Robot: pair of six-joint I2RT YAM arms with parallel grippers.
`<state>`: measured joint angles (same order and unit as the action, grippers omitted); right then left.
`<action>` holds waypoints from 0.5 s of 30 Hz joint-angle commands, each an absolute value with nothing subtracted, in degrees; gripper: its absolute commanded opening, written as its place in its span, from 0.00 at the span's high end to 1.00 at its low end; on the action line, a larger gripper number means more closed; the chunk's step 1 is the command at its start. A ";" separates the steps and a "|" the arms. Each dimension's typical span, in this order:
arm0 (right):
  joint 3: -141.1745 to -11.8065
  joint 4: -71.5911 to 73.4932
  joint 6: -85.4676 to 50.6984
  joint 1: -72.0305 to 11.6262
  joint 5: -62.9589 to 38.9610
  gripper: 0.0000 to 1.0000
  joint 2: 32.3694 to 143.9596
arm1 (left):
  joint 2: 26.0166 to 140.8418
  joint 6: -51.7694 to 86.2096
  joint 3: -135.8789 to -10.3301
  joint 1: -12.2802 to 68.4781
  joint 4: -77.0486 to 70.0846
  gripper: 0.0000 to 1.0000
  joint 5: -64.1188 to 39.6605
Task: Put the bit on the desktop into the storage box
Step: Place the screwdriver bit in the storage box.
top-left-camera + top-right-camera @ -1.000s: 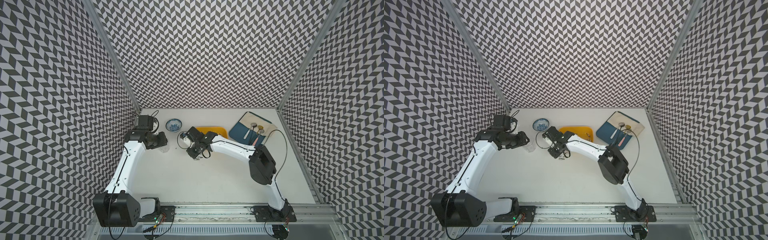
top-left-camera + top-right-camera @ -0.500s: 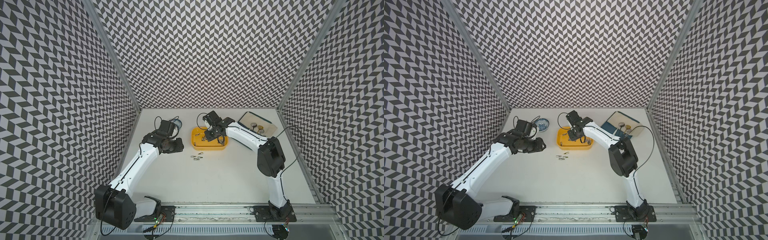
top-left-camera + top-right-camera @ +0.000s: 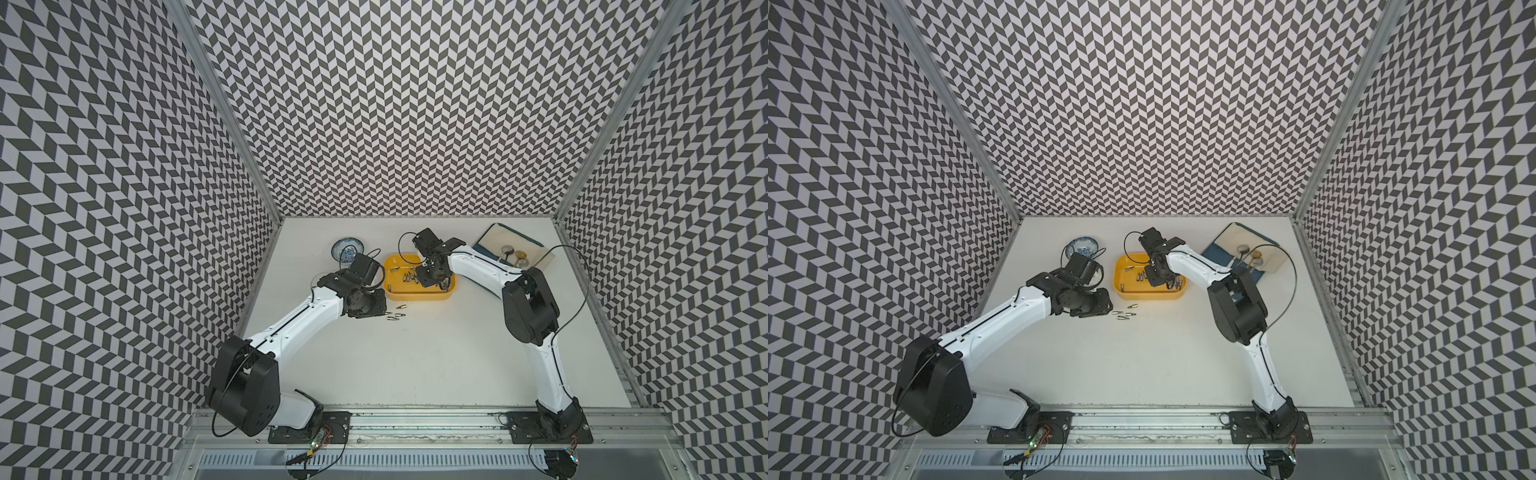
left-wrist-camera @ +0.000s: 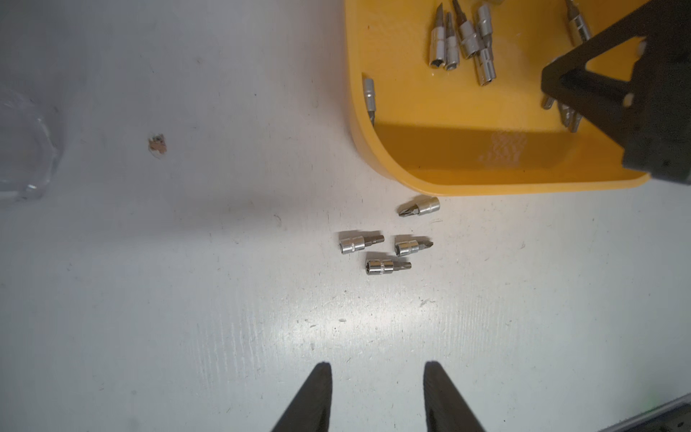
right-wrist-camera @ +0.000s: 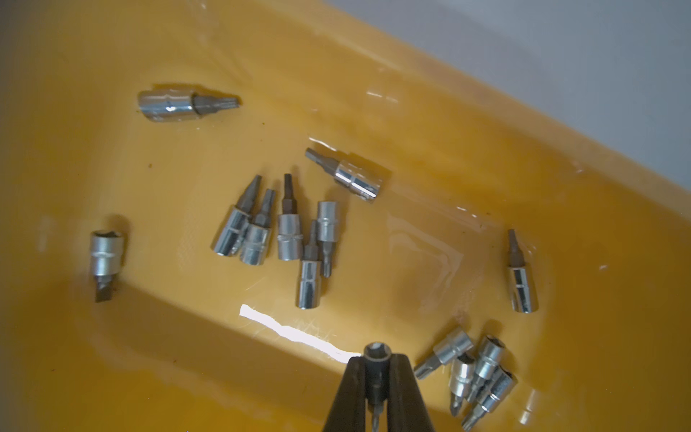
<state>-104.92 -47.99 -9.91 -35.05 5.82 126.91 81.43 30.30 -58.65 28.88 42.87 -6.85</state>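
Over storage box [image 3: 419, 296]: right end effector [image 5: 377, 358] clamps bit [image 5: 377, 377] | left end effector [image 4: 376, 364] parted, empty

The left pincer [image 4: 375, 370] hangs over bare worktop [image 4: 168, 299], jaws apart with nothing between them. Beyond its tips four bits [image 4: 411, 247] lie near the yellow box [image 4: 448, 168] corner, not touching it. More bits [image 4: 463, 37] lie inside the box.
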 commanded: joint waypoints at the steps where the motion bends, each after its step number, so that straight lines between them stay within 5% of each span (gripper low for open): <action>1: -105.73 -48.16 -10.63 -34.67 7.13 1.00 128.35 | 82.44 31.95 -57.11 30.07 39.00 0.56 -5.64; 11: -106.25 -48.86 -10.37 -34.37 6.61 0.99 129.70 | 88.94 30.33 -56.49 30.46 34.43 0.56 -2.72; 15: -106.61 -49.22 -10.20 -34.28 7.10 0.92 130.04 | 92.01 29.85 -57.14 30.63 34.10 0.56 -3.11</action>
<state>-104.95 -49.04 -10.11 -34.57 6.24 129.36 90.45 30.83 -55.94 30.26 35.88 -3.88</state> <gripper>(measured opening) 0.116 0.439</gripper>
